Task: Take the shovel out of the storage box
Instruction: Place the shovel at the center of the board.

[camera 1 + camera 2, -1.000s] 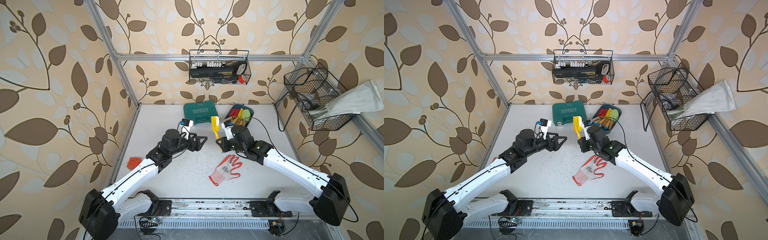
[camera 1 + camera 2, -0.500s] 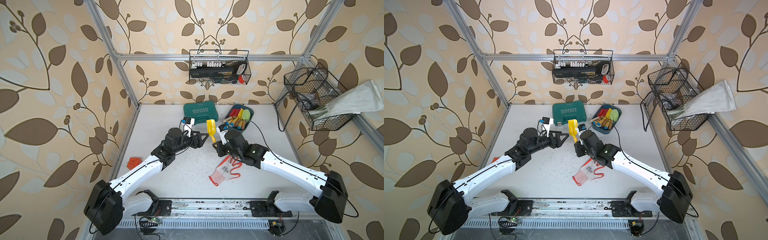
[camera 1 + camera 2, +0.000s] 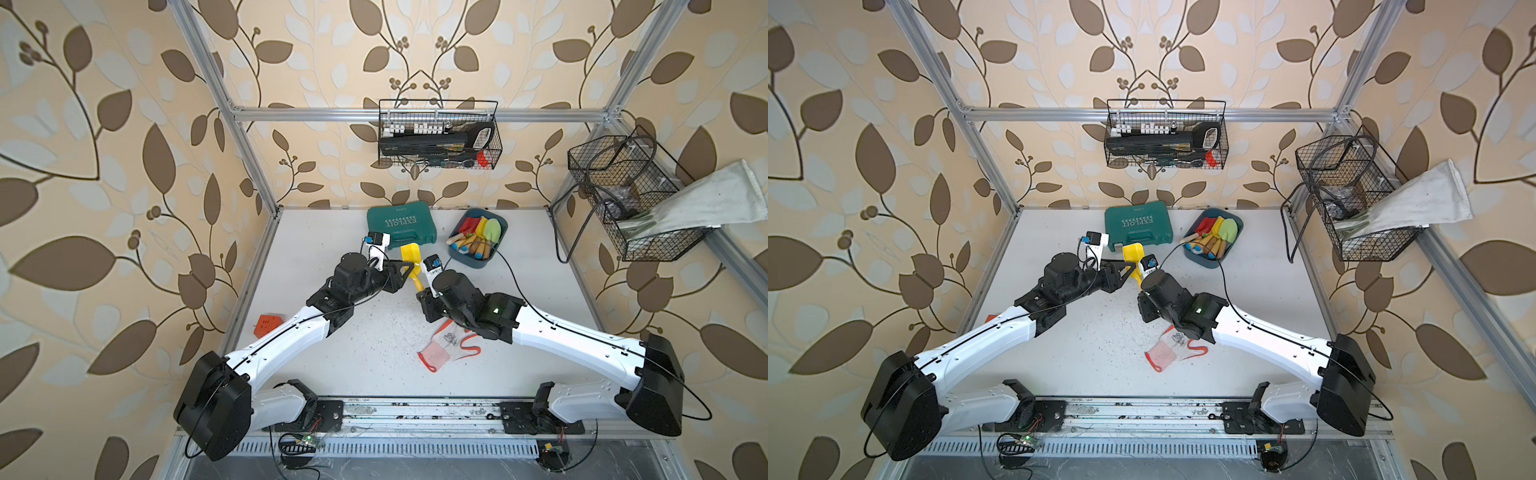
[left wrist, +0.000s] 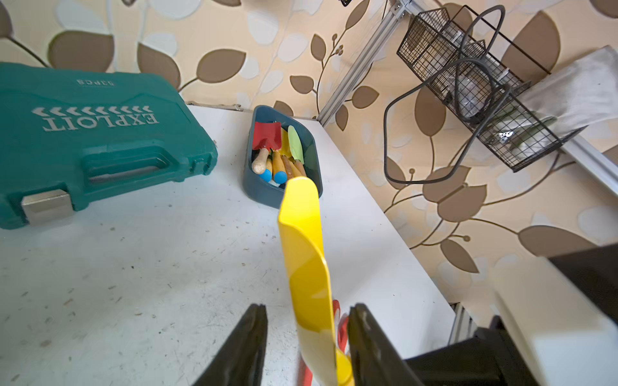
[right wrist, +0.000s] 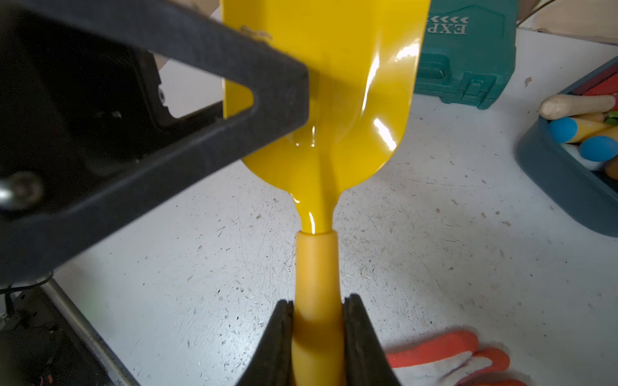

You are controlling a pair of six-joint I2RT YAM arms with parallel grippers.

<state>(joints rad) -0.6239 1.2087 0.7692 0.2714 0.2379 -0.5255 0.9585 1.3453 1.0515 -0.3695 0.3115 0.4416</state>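
**Shovel.** The yellow shovel (image 3: 409, 254) is out of the storage box (image 3: 478, 261). It is held above the desk (image 3: 374, 361) a little toward 12 o'clock of the middle. The blade points to 12 o'clock and the handle to 6 o'clock. In both top views the box sits at the shovel's 2 o'clock, apart from it. Other small tools with wooden handles lie in the box.

**Right hand.** The right hand (image 5: 317, 309) is clamped on the shovel's handle, with one jaw pressed to each side.

**Left hand.** The left hand (image 4: 306, 310) reaches in from 9 o'clock. Its jaws are parted and straddle the base of the blade. The left wrist view shows a gap on both sides of the metal, so there is no grip. In the right wrist view one of its fingers (image 5: 277, 90) crosses the blade face. I cannot tell whether it touches there.

**Changes over the last second.**
- The shovel was further toward 3 o'clock, nearer the box; the right hand has carried it toward 9 o'clock.
- The left hand then stood apart at the shovel's 9 o'clock with its jaws spread wide. It has since advanced and narrowed them around the blade.
- The right hand's hold is unchanged.

**Unchanged.**
- The green tool case (image 3: 401, 224) is against the back wall at 12 o'clock.
- The box has not moved.
- The red-and-white glove (image 3: 446, 353) lies at 5 o'clock, partly under the right arm.
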